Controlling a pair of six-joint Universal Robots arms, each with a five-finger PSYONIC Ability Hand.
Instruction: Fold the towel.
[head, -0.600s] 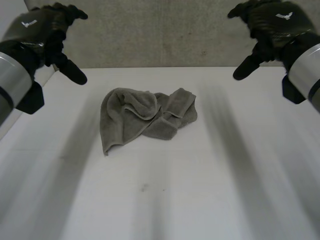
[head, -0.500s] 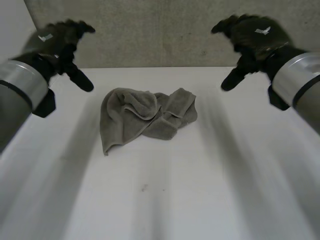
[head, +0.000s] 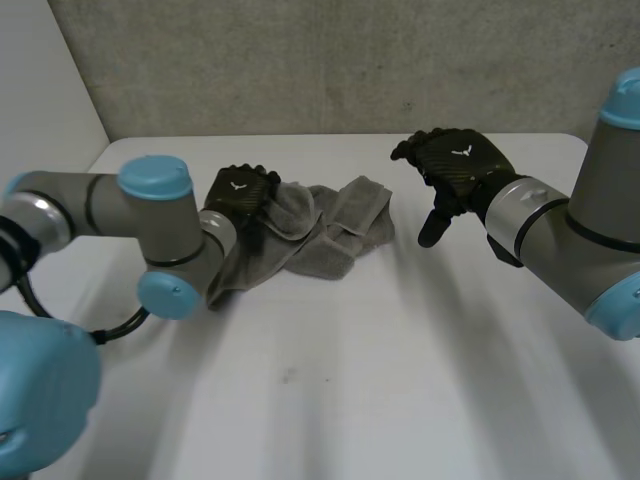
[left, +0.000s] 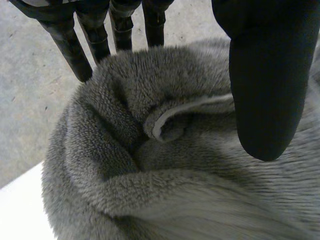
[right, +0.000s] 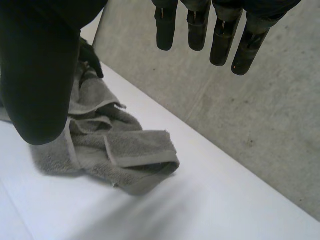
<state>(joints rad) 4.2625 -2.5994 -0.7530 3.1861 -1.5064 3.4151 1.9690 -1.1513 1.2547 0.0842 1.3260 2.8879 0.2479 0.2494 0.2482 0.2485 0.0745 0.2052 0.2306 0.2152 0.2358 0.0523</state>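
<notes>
Towel crumpled, unfolded; my 2 hands both open, neither gripping anything.

The grey towel (head: 325, 235) lies bunched in a heap on the far middle of the white table (head: 400, 380), with a pale hem curling out of its folds in my left wrist view (left: 165, 190). My left hand (head: 240, 192) is over the towel's left end; its fingers (left: 75, 45) reach straight past the rounded hump of cloth and its thumb (left: 265, 75) hangs apart from them above the pile, with nothing pinched. I cannot tell whether the palm touches the cloth. My right hand (head: 455, 168) hovers above bare table just beside the towel's right end, fingers (right: 200, 25) spread and relaxed, thumb (right: 40, 65) well clear of them. In my right wrist view the towel (right: 125, 150) lies under that thumb, its nearest flap folded flat on the table (right: 225, 200).
</notes>
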